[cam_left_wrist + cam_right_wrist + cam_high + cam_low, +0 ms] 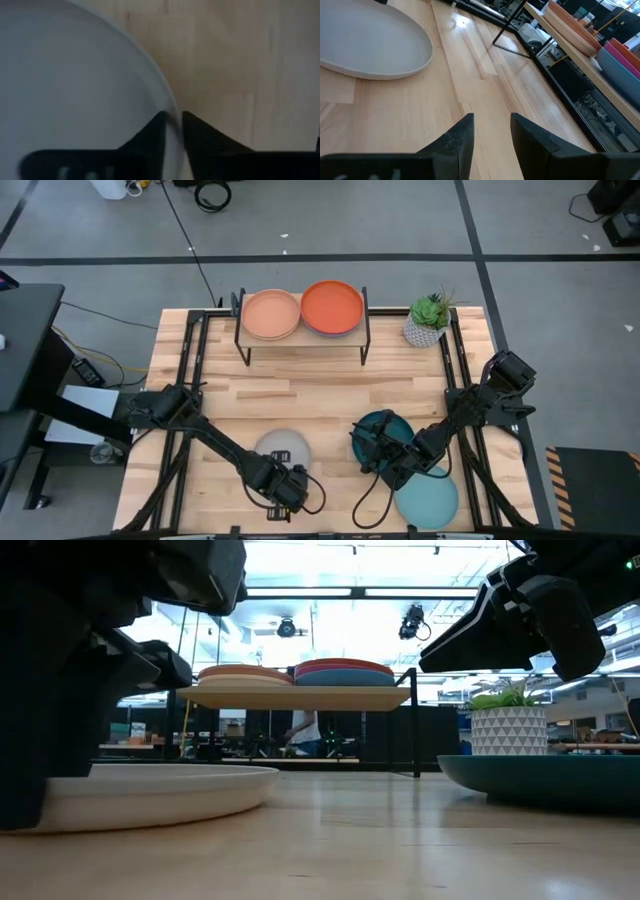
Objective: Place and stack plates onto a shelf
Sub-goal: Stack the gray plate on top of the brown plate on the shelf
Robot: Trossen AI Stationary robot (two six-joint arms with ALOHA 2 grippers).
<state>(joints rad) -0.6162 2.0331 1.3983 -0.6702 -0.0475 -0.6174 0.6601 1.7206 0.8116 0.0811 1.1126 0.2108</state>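
Observation:
The light grey plate (283,446) lies flat on the table, also in the low view (150,795). My left gripper (287,485) is at its near rim, shut on it (173,120). The dark teal plate (390,430) and the pale aqua plate (428,500) rest on the table to the right. My right gripper (368,448) hovers open at the teal plate's left edge, with only bare table between its fingers (491,135). The shelf (300,338) holds two stacks, a terracotta plate (271,314) on top of one and an orange plate (332,307) on the other. My left gripper pinches the light grey plate's near rim (170,107) between its two fingers, one finger (155,132) over the plate's inside and the other (200,135) outside it. The fingers come from above, pointing down. The plate lies flat with its base on the table (150,810).
A potted plant (428,320) stands at the shelf's right, near the table's far right corner. Black rails (195,360) run along the table's left and right sides. Bare wood (330,390) lies between the shelf and the plates.

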